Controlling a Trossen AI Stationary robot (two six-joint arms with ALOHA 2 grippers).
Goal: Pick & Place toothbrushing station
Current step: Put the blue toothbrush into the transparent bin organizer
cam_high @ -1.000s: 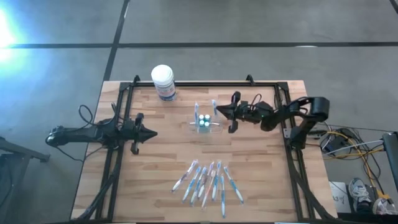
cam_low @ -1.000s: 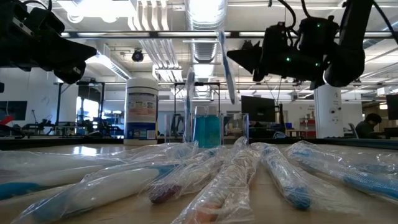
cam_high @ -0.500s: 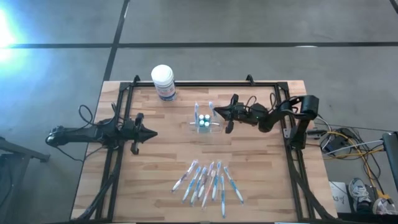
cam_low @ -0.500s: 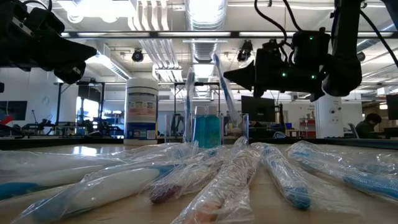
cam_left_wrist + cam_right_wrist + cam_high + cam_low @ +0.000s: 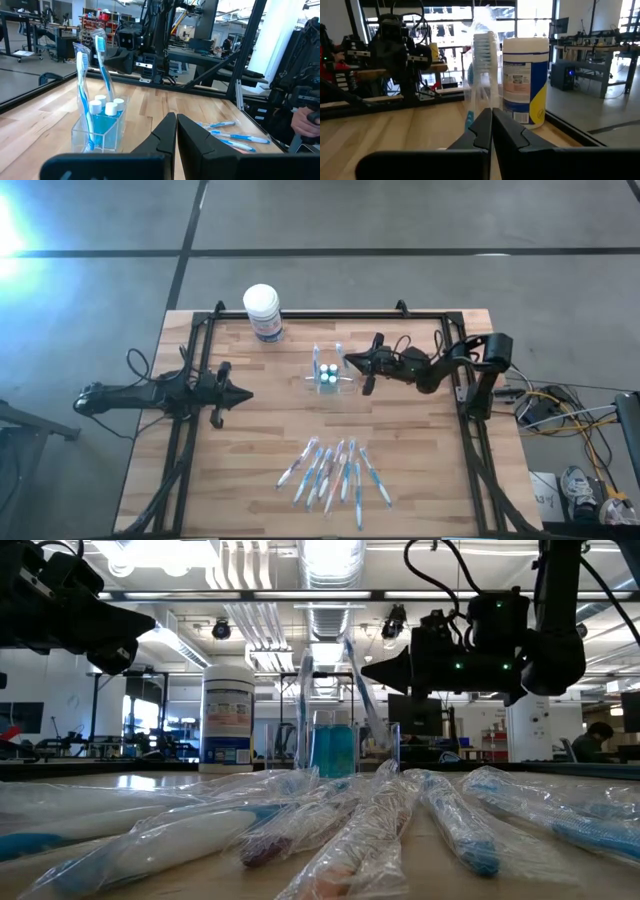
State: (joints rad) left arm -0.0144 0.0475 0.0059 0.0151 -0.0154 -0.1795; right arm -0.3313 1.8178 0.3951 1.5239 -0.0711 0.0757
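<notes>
1. Right arm reaches from the desk's right edge toward centre, stretched roughly level; right claw sits just beside the toothbrushing station, on its right side.
2. Right claw fingers are together, a toothbrush clamped between them; the wrist view shows them closed on it.
3. In the low view the right claw hangs above the desk at about the height of the brush heads, tip holding a tilted toothbrush being lowered into the station.
4. Toothbrushing station stands upright near desk centre, clear plastic, with blue items and white caps inside and two toothbrushes sticking up.
5. Left arm is held well above the desk's left side, pointing right; left claw is well apart from the station, fingers together and empty.
6. White tub with blue label stands at the far edge.
7. Row of wrapped toothbrushes lies near the front edge.
</notes>
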